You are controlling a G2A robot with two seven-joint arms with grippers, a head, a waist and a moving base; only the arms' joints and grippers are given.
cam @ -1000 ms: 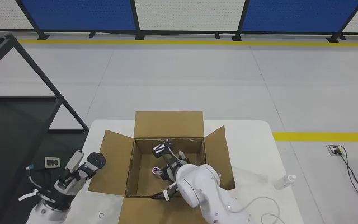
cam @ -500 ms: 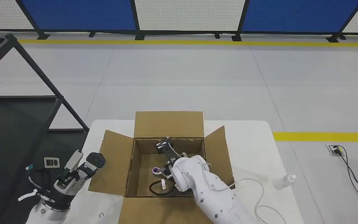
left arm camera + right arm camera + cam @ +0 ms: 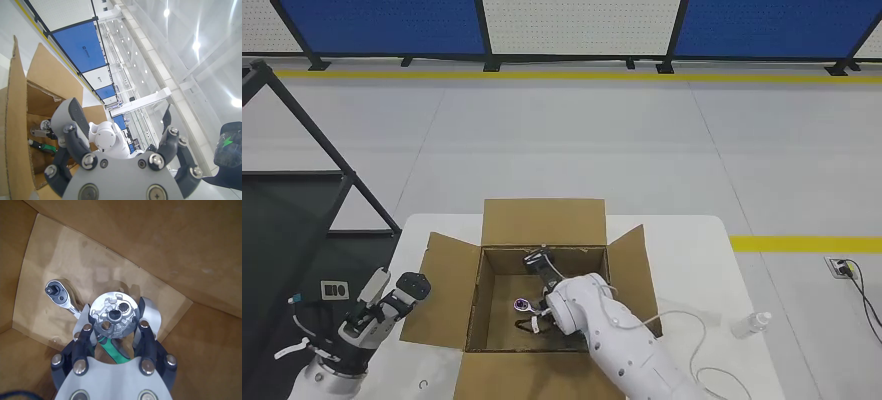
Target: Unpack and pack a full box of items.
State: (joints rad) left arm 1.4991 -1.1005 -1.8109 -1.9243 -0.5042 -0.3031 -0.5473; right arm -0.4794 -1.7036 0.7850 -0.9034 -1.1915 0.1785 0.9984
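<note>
Inside an open cardboard box point(image 3: 542, 220) on a white tabletop point(image 3: 682, 235), the right claw point(image 3: 115, 313) is closing on a round metal disc point(image 3: 121, 300). Its pale, flat fingers point(image 3: 151, 311) close in on opposite edges of the rim. The disc is machined steel, with a dark centre bore, smaller round holes around it and a ring of blocky raised teeth. It is still down at the box's plain brown floor.

On that floor, partly under the claw, lies a ratchet wrench point(image 3: 56, 293). Its polished chrome head has its square drive facing up, and its green and black grip runs back beneath the wrist. The right arm bends down over the box's near wall, its wrist deep between the corrugated sides.

The left claw point(image 3: 122, 117) is spread wide and grips nothing, and its ribbed dark pads point(image 3: 77, 115) face each other. It tilts upward just outside the box's left flap. Blue and white wall panels point(image 3: 81, 51) behind bear small logos.

A clear plastic bottle point(image 3: 752, 323) lies near the tabletop's right edge, well apart from the box.
</note>
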